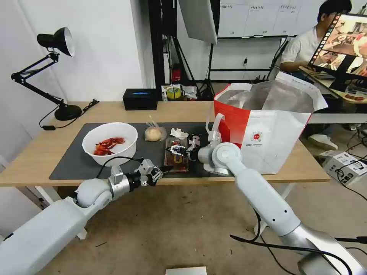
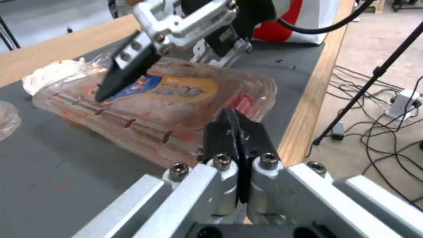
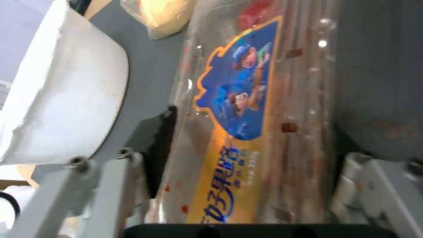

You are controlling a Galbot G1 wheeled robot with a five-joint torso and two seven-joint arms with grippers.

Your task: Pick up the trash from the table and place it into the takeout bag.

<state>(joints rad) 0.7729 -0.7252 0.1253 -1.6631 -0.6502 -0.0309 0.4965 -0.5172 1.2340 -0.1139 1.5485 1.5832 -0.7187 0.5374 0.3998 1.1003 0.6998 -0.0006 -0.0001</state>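
On mat, left to right: bowl point(image 1: 110, 142), my left gripper point(image 1: 162, 170) clenched empty at near edge, tray point(image 1: 176, 154) straddled by my right gripper point(image 1: 176, 149), jaws spread, bag point(image 1: 267, 126). Risk: flimsy tray buckles or slips if squeezed off-centre.

The head view looks forward and down over the whole bench point(image 1: 46, 152). Both wrist views sit very close above the mat, facing the clear plastic tray point(image 2: 167, 109) from different angles; all three share that tray.
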